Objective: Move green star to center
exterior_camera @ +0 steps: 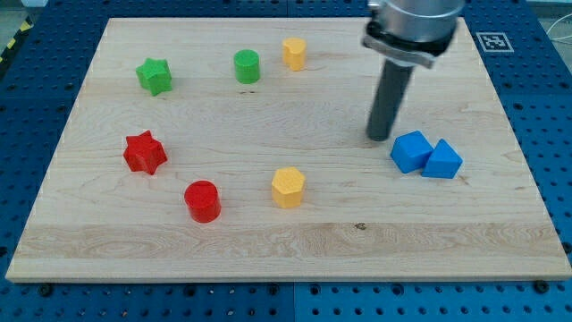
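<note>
The green star [154, 75] lies near the board's upper left. My tip [380, 137] is far to its right, at the view's right of centre, just left of a blue cube [412, 150]. The rod stands upright under the arm's grey housing [413, 27]. The tip touches no block that I can make out.
A green cylinder [247, 66] and a yellow heart-shaped block [294, 54] lie at the top. A red star [145, 152] and a red cylinder [203, 200] lie at lower left. A yellow hexagonal block [288, 187] lies below centre. A blue triangular block [443, 160] touches the blue cube. The wooden board [286, 246] rests on a blue perforated table.
</note>
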Available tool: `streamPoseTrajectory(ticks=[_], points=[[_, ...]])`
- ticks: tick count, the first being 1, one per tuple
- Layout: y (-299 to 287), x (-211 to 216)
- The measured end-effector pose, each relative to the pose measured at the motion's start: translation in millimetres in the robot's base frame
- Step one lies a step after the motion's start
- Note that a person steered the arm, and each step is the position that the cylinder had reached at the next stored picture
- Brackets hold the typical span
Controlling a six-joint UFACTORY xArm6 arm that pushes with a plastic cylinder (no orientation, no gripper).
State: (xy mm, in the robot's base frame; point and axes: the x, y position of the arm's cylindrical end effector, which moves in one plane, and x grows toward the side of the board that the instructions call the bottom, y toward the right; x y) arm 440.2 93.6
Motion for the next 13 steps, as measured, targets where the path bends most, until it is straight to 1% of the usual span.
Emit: streamPoseTrajectory(ticks=[1,2,3,5,6,7,8,9,11,12,13], points=[[-70.9,0.0],[-129.7,-5.1],[-198.7,-28.0],[-324.2,-47.2],[-365.0,-110.0],[-368.4,-173.7],[-326.7,-189.1],[-302.5,-175.6],[-334.6,-156.1],[-320.7,-138.3],[-281.2,-113.5]])
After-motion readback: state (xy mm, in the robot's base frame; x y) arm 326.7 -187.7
